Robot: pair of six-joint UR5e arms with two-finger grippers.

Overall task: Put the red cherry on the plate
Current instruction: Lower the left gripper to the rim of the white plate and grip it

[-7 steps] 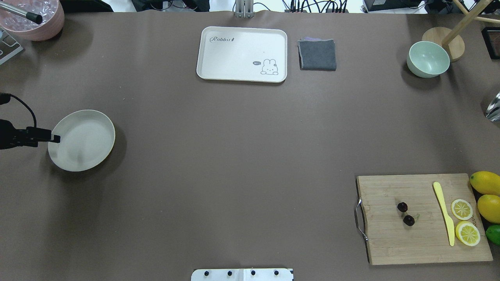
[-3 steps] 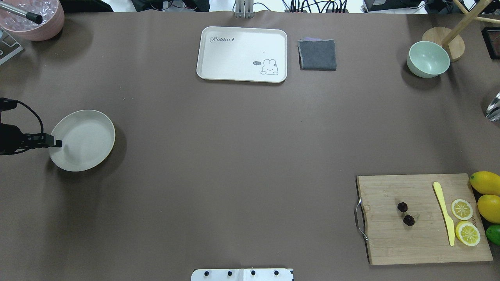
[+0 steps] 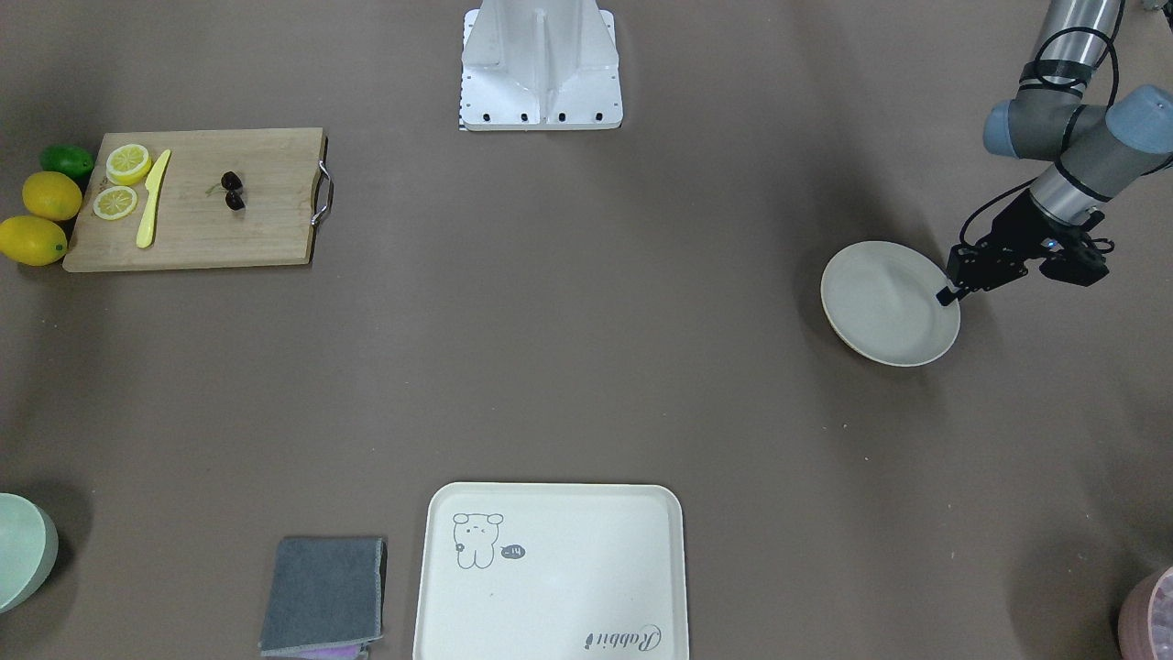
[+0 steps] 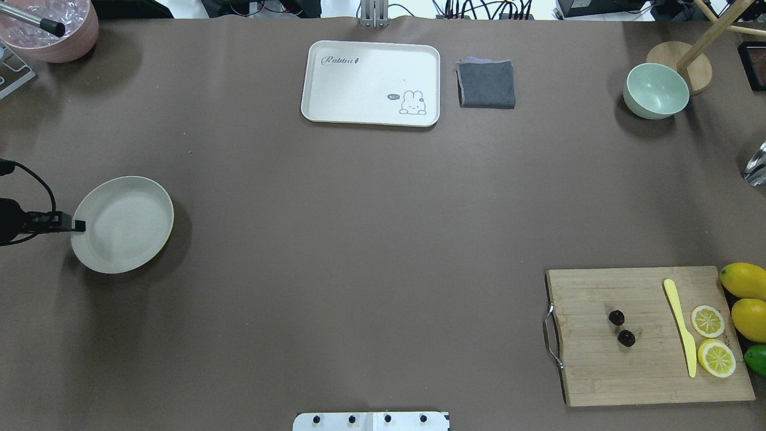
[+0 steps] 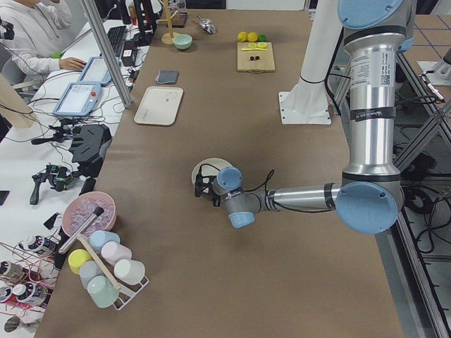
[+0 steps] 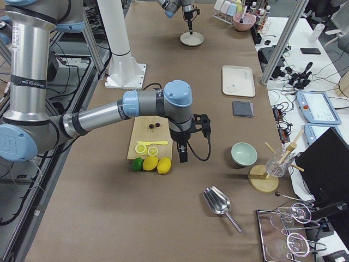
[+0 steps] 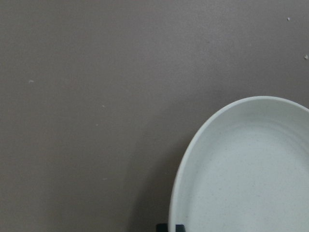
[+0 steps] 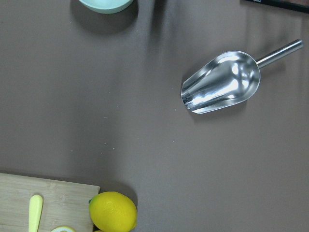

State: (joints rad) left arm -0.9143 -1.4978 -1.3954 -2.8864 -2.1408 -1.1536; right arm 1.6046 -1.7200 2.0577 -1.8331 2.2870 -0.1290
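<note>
Plate (image 4: 128, 230) comes first — your left gripper (image 4: 80, 225) pinches its rim; next, carry it right toward the red cherry (image 4: 626, 338).

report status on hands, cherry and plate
Left hand shut on plate rim. Right hand beside lemons, state unclear. Red cherry untouched on cutting board. No obstruction seen.

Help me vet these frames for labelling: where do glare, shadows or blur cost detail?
Overhead exterior: glare whitens much of the tray; the plate throws a soft shadow to its right; the red cherry is sharp but near-black. Right wrist-mounted: bright reflections on the metal scoop, otherwise sharp. Left wrist-mounted: even light, plate cut off by the frame edge.
</note>
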